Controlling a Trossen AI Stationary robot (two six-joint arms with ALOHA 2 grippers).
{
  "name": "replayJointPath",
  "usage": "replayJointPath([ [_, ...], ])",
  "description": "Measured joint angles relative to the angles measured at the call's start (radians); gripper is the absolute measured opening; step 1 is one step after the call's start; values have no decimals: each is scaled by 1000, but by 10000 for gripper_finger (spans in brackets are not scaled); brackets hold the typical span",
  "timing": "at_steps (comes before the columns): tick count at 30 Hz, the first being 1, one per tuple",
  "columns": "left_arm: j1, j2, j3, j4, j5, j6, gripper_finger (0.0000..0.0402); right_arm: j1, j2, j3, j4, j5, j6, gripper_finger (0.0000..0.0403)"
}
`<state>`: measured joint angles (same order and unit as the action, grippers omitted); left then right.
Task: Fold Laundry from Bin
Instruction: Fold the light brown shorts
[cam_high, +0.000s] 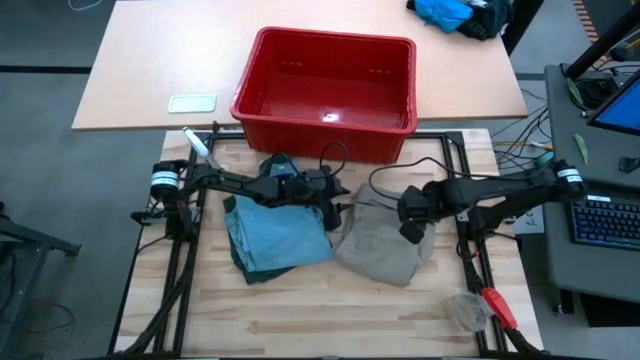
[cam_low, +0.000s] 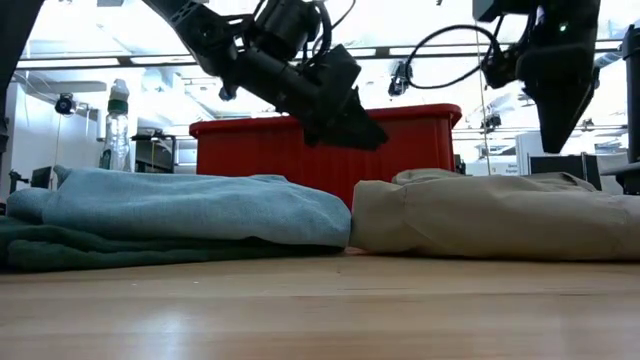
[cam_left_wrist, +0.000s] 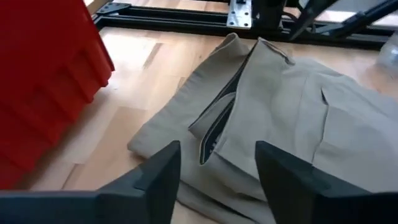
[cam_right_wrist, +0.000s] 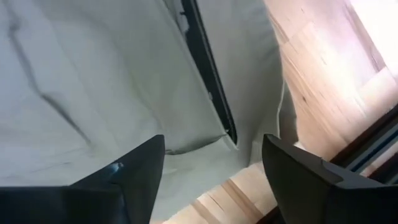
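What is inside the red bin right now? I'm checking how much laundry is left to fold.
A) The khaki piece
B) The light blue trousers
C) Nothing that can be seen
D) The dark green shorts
C: the high view shows the bin's bare red floor, while the garments lie folded on the table in front of it.

In the low view the red bin (cam_low: 420, 140) shows only its upper wall and rim, its base hidden behind the folded light blue garment (cam_low: 190, 205) and the khaki piece (cam_low: 480, 215), and the dark green garment (cam_low: 60, 250) under the blue one shows only as a thin edge. In the high view the bright blue cloth heap (cam_high: 445, 12) is cut off by the top edge, and the clear crumpled thing (cam_high: 468, 312) near the table's front right corner is too small to identify. The right wrist view shows only part of the khaki piece, its outline running past the picture's edges, and a dark strip (cam_right_wrist: 211, 74) along its fold cannot be identified.
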<state>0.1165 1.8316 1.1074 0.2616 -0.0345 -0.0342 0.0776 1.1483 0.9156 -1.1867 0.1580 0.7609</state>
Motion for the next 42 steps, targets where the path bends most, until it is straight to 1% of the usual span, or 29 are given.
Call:
replayJointPath([
  [4,-2,2,-5,1,8,17,218,-29,12,-28,1,0,-12,271],
  [7,-1,33,-6,49,69,18,231,-43,12,-62,15,0,-35,274],
  [9,-1,68,-5,115,97,17,233,-47,12,-77,26,-1,-39,272],
  [13,4,132,33,129,101,-4,231,-48,12,-95,43,-2,-40,264],
  [19,7,236,117,113,100,-31,228,-48,13,-134,116,-19,-45,258],
  [23,8,258,163,53,96,-27,223,-48,13,-145,131,-15,-47,251],
  [25,8,257,172,34,93,-13,210,-48,10,-145,132,3,-47,235],
  [28,8,248,170,26,75,2,170,-48,4,-145,132,7,-54,191],
  [31,12,240,168,24,70,15,113,-48,2,-145,132,2,-56,130],
  [35,13,239,170,10,70,26,25,-47,2,-146,149,-1,-66,43],
  [36,14,238,174,11,70,26,14,-47,2,-147,154,-1,-69,26],
  [37,15,235,175,17,70,25,10,-48,2,-147,155,0,-71,19],
  [40,16,221,175,41,52,39,19,-47,2,-147,152,-1,-78,13],
  [42,18,212,175,51,46,60,17,-47,2,-147,147,-1,-76,10],
])
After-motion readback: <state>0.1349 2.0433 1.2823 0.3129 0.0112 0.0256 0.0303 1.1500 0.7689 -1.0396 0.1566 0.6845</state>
